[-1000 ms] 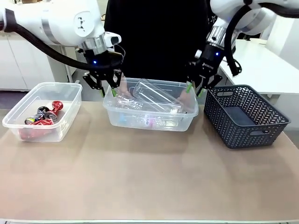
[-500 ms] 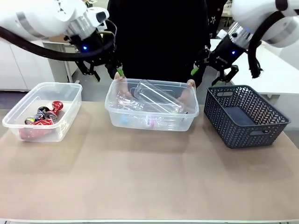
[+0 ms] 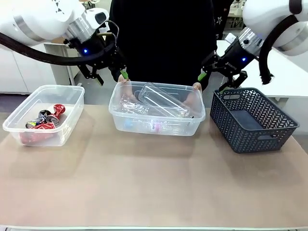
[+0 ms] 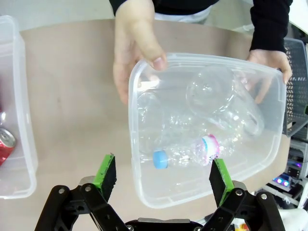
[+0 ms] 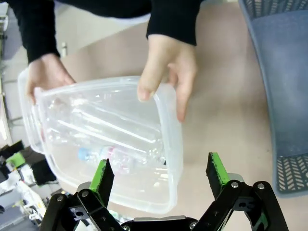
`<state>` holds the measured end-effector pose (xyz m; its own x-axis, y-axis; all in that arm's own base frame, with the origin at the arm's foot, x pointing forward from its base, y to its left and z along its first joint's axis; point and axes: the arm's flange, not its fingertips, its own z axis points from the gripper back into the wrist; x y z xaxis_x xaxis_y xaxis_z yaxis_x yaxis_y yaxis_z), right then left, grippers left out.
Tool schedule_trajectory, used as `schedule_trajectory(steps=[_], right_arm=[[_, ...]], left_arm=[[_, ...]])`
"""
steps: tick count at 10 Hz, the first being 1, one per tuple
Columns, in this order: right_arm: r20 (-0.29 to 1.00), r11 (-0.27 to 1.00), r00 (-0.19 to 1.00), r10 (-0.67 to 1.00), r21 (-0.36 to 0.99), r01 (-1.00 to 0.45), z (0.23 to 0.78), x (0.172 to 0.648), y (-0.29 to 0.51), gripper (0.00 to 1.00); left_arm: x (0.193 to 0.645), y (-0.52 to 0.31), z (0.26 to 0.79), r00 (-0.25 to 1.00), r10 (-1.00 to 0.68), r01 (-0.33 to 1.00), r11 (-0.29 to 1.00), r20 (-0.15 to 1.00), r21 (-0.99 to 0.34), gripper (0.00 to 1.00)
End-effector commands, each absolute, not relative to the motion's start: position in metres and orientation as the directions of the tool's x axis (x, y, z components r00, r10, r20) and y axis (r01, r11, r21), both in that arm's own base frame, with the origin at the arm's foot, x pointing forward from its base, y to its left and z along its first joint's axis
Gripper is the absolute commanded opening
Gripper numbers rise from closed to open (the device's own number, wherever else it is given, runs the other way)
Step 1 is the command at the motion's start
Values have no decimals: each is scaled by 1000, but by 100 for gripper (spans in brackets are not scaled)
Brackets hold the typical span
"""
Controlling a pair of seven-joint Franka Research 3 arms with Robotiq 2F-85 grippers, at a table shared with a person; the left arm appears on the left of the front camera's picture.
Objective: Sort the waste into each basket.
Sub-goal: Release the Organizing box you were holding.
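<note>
Bottle tub [image 3: 156, 126] at table centre, holding the clear bottles [image 4: 192, 149]; cans [image 3: 45, 118] in the tub to its left. Beyond it, a person's hands [image 3: 195, 89] grip its far rim. Our left gripper [image 3: 108, 72] and right gripper [image 3: 211, 79], both released and empty, hang above its far corners; we judge we should keep clear of the hands

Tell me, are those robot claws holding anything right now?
No. Both the left gripper and the right gripper have open, empty jaws. Only the person's hands hold something: the middle tub of bottles, gripped at its two ends.
</note>
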<state>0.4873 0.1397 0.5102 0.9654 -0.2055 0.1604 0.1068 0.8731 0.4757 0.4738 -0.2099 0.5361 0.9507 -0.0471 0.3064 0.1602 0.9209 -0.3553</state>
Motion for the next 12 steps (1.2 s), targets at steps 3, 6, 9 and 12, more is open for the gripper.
schedule_trajectory(steps=[3,6,9,12], right_arm=[[160,877,961,-225,462,128,514,490,142,100],[160,877,961,-225,462,128,514,490,142,100],[112,779,974,-195,621,85,533,463,110,100],[-54,413,994,-94,906,88,578,393,31,100]], left_arm=[[475,-213,539,952,-32,140,930,306,-340,100],[475,-213,539,952,-32,140,930,306,-340,100],[446,-201,575,929,-188,335,790,318,-514,100],[371,-152,617,936,-169,347,587,309,-731,100]])
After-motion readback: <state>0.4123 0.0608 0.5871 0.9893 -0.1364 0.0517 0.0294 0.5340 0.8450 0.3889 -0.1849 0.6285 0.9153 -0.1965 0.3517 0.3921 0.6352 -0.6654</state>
